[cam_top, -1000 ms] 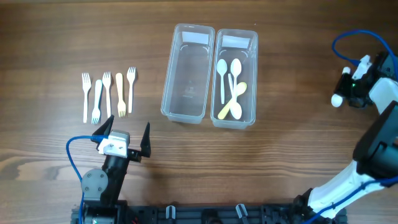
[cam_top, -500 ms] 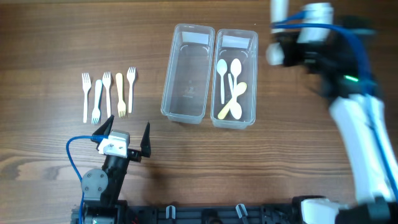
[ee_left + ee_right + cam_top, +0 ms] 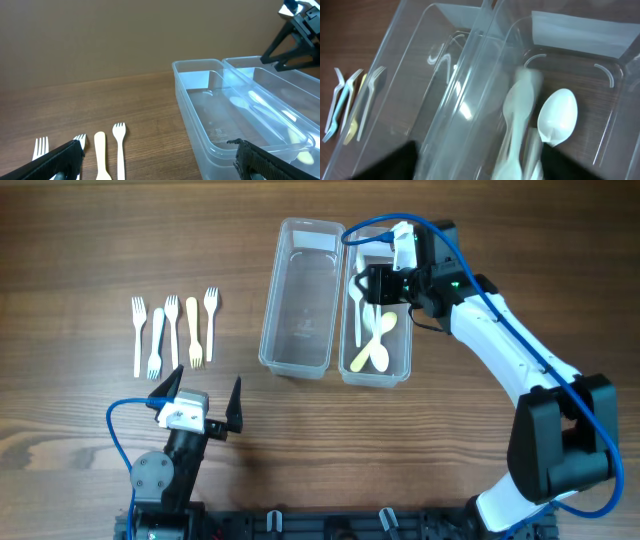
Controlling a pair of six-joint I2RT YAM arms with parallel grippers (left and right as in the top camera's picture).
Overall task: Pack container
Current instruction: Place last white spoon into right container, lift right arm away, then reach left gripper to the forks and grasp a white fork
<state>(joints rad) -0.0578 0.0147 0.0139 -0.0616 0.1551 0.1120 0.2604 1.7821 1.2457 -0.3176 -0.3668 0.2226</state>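
Table [image 3: 100,240]: finished in matt, grained wood. Containers [image 3: 268,330]: moulded in clear, glossy plastic. Forks [image 3: 172,330], spoons [image 3: 559,116]: made of smooth, opaque plastic.

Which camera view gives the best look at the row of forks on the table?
Overhead: all five forks lie whole, side by side. Left wrist catches only some, cut off at its bottom edge; right wrist shows them small and blurred at left.
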